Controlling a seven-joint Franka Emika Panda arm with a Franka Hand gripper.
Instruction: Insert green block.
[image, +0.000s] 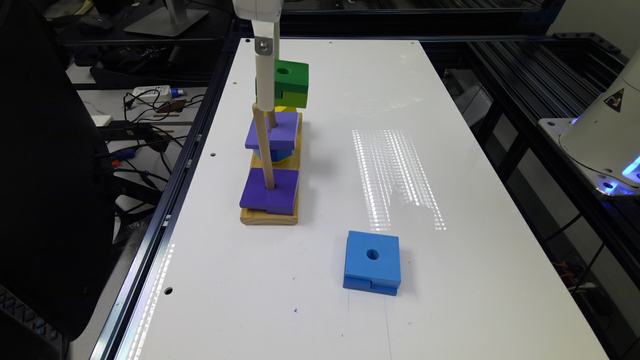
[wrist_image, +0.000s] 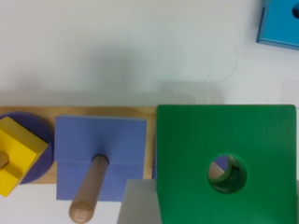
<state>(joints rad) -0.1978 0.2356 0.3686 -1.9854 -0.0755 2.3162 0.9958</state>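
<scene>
1. The green block (image: 291, 82), a smooth square with a round centre hole, a lime lower layer and a side notch, hangs in the upper middle of the exterior frame, above the wooden base (image: 270, 216).
2. The gripper (image: 265, 75) clasps it; one white finger covers its side.
3. In the wrist view, a peg tip shows through the block's hole.
4. Matte purple squares (image: 270, 190) sit on round wooden pegs (image: 263, 150).
5. A blue holed block (image: 372, 262) lies lower centre on the glossy white table (image: 450, 150).

Green block (wrist_image: 187, 140) with round centre hole close to the camera, a peg tip and purple visible through the hole, purple square block (wrist_image: 100, 140) on wooden peg (wrist_image: 89, 191), yellow block (wrist_image: 16, 154) over purple disc (wrist_image: 39, 135), wooden base (wrist_image: 93, 111), blue block (wrist_image: 280, 23) apart on white table (wrist_image: 117, 46)
</scene>
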